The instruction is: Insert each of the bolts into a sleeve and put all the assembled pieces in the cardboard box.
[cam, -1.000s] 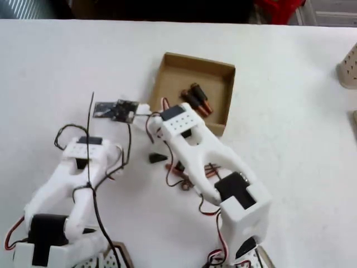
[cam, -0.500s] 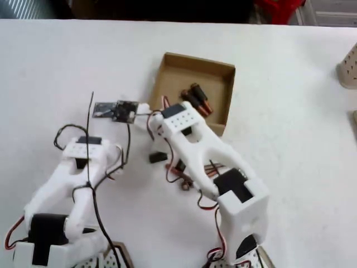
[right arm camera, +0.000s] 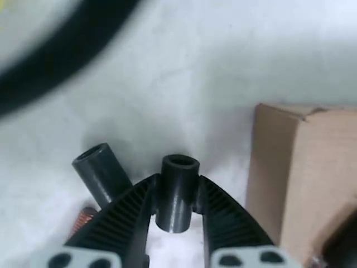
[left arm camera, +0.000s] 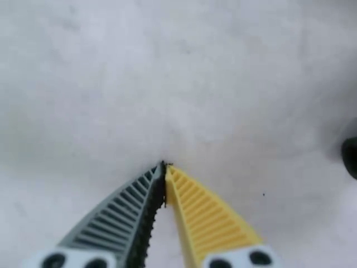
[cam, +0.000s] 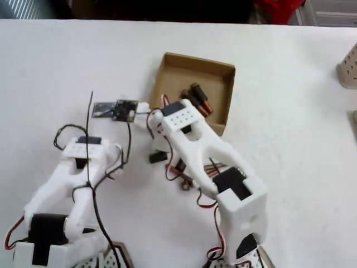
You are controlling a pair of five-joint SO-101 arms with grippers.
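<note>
My right gripper is shut on an upright black sleeve just above the white table. A second black sleeve lies beside it, with a copper bolt at its lower end. The cardboard box stands close by on the other side. In the high view the box holds two assembled dark and copper pieces, the right arm reaches to its near left corner, and a black sleeve shows beside the arm. My left gripper is shut and empty over bare table.
A small dark circuit board with a cable lies left of the box. Red and black wires and a copper piece lie under the right arm. A perforated beige object stands at the right edge. The left arm is at the near left.
The right arm has shifted slightly to the left near the box corner. The left arm has kept still.
</note>
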